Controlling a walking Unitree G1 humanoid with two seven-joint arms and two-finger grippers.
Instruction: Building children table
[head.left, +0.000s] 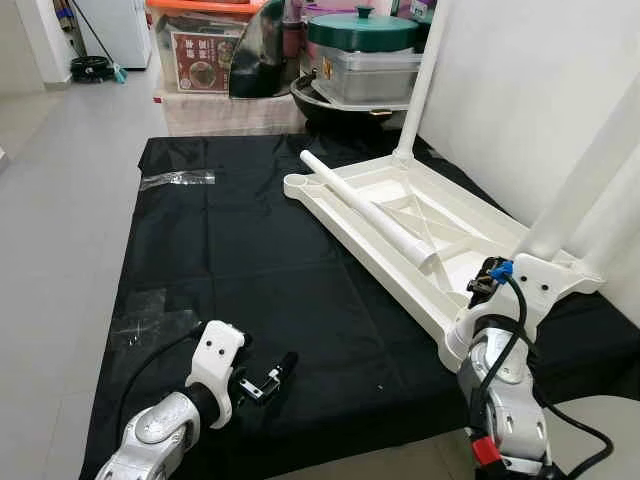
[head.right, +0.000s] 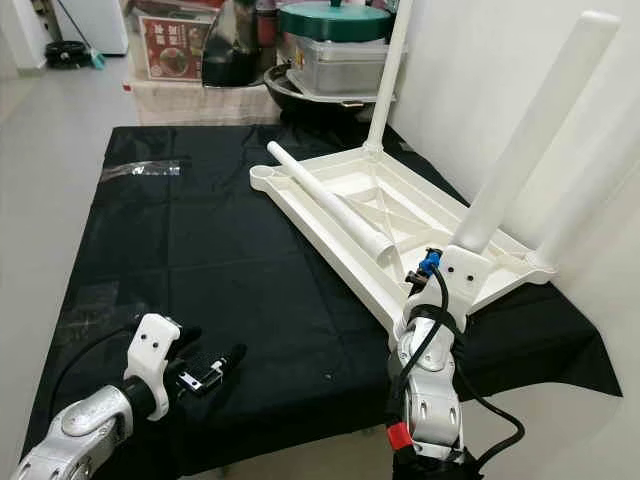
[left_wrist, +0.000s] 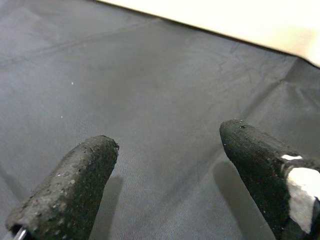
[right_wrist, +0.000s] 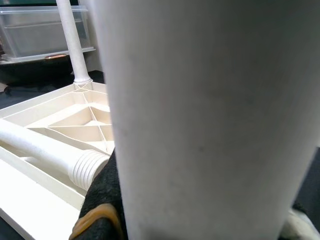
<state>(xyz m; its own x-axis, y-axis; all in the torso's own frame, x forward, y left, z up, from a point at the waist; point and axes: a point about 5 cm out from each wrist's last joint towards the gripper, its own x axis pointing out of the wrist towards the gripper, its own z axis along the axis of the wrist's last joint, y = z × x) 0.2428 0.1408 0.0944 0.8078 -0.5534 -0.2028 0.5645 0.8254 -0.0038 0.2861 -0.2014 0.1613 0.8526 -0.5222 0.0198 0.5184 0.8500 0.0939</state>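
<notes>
Right gripper sits hidden behind its own wrist at the near leg, so its finger gap can't be read. That leg runs off the right edge in the left eye view. Far leg cut off at the top. Box label at the far end is too small to read. Left arm cut by the bottom edge

A white table leg stands close before the upturned tabletop.
</notes>
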